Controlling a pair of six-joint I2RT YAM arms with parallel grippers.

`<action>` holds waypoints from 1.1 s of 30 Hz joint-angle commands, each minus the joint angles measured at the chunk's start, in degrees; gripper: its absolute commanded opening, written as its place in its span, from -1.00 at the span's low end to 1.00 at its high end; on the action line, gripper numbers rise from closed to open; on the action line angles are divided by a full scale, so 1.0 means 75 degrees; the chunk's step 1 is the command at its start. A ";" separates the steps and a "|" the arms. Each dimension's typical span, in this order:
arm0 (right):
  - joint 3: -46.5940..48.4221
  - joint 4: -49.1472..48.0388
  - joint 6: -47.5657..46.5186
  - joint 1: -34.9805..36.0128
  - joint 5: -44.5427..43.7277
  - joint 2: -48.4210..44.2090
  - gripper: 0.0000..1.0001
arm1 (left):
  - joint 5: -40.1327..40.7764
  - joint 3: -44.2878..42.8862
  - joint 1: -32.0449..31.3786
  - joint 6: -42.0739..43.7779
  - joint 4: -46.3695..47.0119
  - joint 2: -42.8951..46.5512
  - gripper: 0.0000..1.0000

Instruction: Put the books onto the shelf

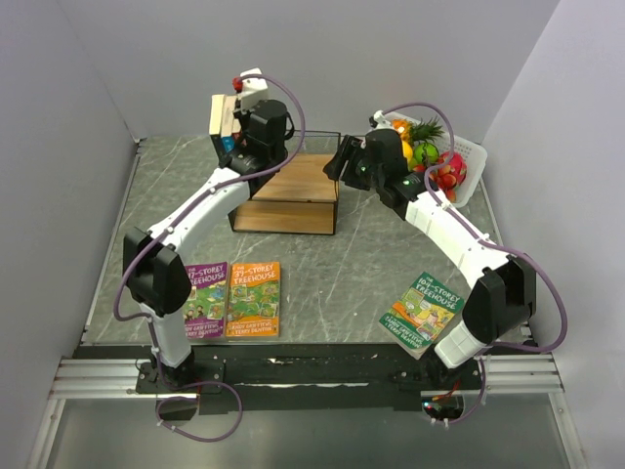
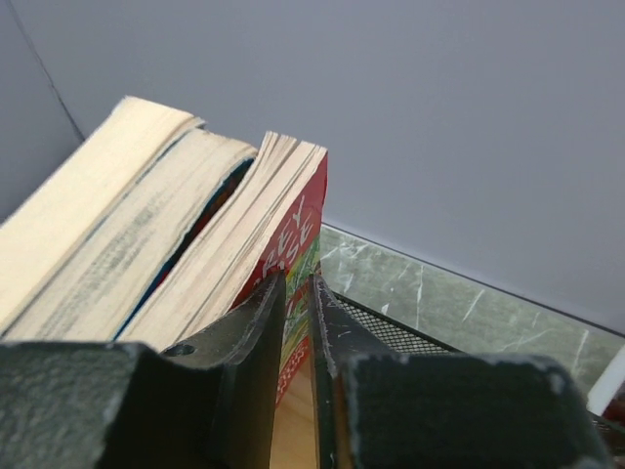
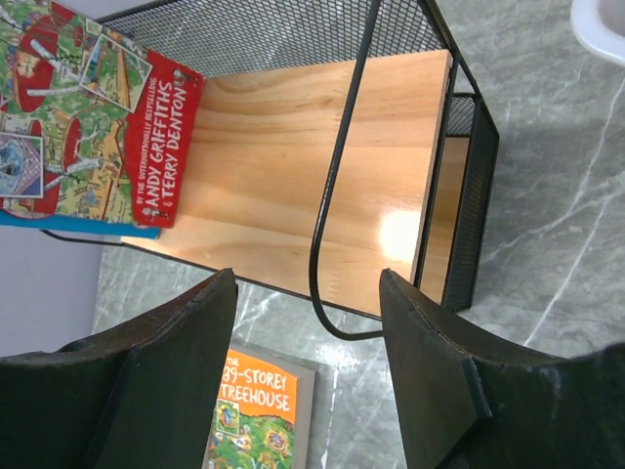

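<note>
Right now the left pincer (image 2: 298, 291) is nearly shut but empty, beside the red book (image 2: 293, 210), upright beside other books (image 2: 107, 225). Right pincer (image 3: 308, 293) released, empty, w/ shelf (image 3: 293, 166) just beyond it, orange book (image 3: 256, 415) on surface (image 3: 547, 195) beneath.

Here is the shelf (image 3: 293, 166): pale wood boards, smooth, finished enough to throw a bright glare patch; around them runs thin black metal wire (image 3: 312, 256) and fine black mesh (image 3: 254, 34), both matt; the books (image 2: 146, 244) show cream paper page edges, dull, rough and a little ragged; the red cover (image 3: 98, 127) is smooth printed card; the orange book (image 1: 254, 298) lying flat has the same slick cover; the table (image 1: 332, 264) looks like grey veined stone, smooth with a low sheen; the fingers (image 2: 244, 332) of the left gripper (image 2: 298, 322) are dark plastic, grainy and matt; the right gripper (image 3: 308, 278) likewise; the basket (image 1: 473, 156) is white plastic; the arm shells (image 1: 210, 200) are glossy white plastic.
</note>
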State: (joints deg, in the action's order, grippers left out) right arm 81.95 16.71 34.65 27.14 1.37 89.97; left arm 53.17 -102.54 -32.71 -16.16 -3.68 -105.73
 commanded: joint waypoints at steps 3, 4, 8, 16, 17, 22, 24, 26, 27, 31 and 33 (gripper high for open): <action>-0.0075 -0.0247 -0.0027 0.0038 -0.0065 -0.0301 0.35 | -0.0093 -0.0132 -0.0115 0.0209 0.0362 0.0598 -0.53; -0.0087 -0.0247 -0.0027 0.0038 -0.0065 -0.0313 0.36 | -0.0093 -0.0132 -0.0185 0.0245 0.0385 0.0598 -0.53; -0.0145 -0.0236 -0.0027 0.0027 -0.0077 -0.0406 0.36 | -0.0105 -0.0144 -0.0385 0.0397 0.0432 0.0656 -0.52; -0.0275 -0.0271 -0.0039 0.0026 -0.0088 -0.0665 0.39 | -0.0093 -0.0238 -0.0724 0.0725 0.0714 0.0762 -0.42; -0.0275 -0.0248 -0.0039 0.0038 -0.0077 -0.0665 0.38 | -0.0070 -0.0261 -0.0736 0.0737 0.0691 0.0727 -0.42; -0.0368 -0.0259 -0.0015 0.0038 -0.0100 -0.0805 0.39 | -0.0069 -0.0203 -0.0760 0.0667 0.0667 0.0785 -0.42; -0.0403 -0.0236 -0.0015 0.0038 -0.0100 -0.0863 0.39 | -0.0058 -0.0156 -0.0772 0.0667 0.0667 0.0832 -0.42; -0.0532 -0.0224 0.0008 0.0050 -0.0089 -0.1097 0.39 | -0.0034 -0.0156 -0.0888 0.0702 0.0632 0.0961 -0.42; -0.0590 -0.0131 0.0008 0.0050 -0.0088 -0.1214 0.42 | -0.0011 -0.0144 -0.0935 0.0725 0.0608 0.1031 -0.42; -0.1665 -0.0270 0.0090 0.0085 -0.0135 -0.2534 0.59 | -0.0010 0.0265 -0.1508 0.0995 0.0901 0.1848 -0.36; -0.2112 -0.0341 0.0160 0.0120 -0.0159 -0.3041 0.64 | -0.0116 0.0627 -0.1743 0.0995 0.0994 0.2166 -0.26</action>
State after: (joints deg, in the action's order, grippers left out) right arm 71.31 16.05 34.92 27.24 1.13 77.21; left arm 52.38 -100.31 -41.65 -10.44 -0.30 -98.08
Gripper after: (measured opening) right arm 0.800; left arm 0.337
